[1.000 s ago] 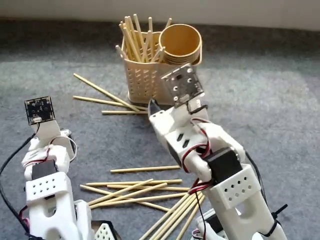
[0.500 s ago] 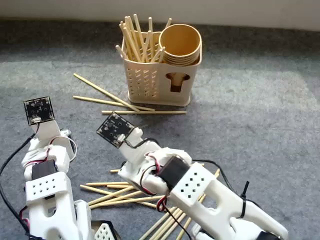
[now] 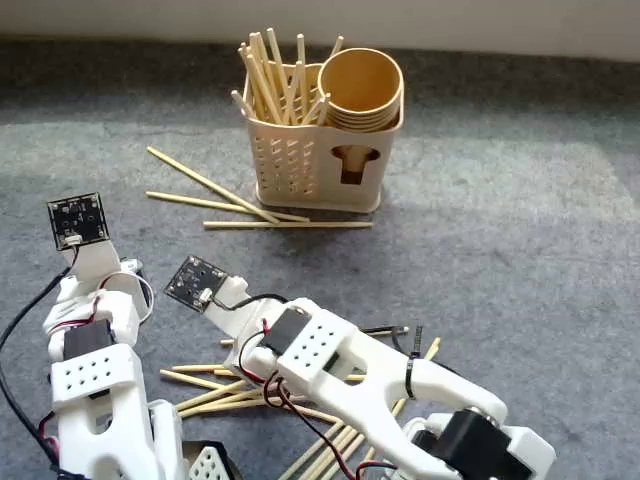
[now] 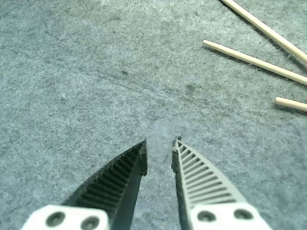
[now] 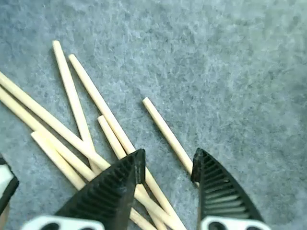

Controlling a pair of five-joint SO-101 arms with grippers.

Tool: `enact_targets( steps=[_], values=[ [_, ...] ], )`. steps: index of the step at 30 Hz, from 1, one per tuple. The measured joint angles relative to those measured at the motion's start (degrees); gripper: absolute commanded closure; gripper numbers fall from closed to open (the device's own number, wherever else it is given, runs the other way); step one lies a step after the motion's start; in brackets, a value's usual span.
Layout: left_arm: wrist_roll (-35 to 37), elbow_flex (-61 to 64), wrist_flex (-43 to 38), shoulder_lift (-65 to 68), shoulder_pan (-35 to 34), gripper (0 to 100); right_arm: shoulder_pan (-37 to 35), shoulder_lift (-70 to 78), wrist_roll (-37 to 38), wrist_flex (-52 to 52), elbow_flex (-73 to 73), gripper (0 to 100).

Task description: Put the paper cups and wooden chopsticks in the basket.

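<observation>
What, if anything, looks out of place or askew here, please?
Wooden chopsticks lie scattered on the grey mat: three beside the basket, and a crossed heap under the right tool. The paper cups sit stacked in the basket; nothing looks damaged.

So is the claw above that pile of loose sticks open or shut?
Open. The right claw has its two tips apart, above the chopsticks on the carpet, gripping nothing.
</observation>
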Motion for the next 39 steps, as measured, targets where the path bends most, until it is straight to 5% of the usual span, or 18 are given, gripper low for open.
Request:
enact_targets(
  steps=[8, 14, 39],
  values=[
    [0.0, 0.0, 0.0, 0.0, 0.0, 90, 0.5, 6.8, 1.7, -5.0, 0.0, 83.9],
    [0.0, 0.0, 0.0, 0.0, 0.0, 90, 3.5, 9.8, 1.9, -5.7, -0.8, 96.0],
    [0.0, 0.0, 0.0, 0.0, 0.0, 90, 17.5, 13.6, 12.0, -5.5, -4.9, 99.4]
  ],
)
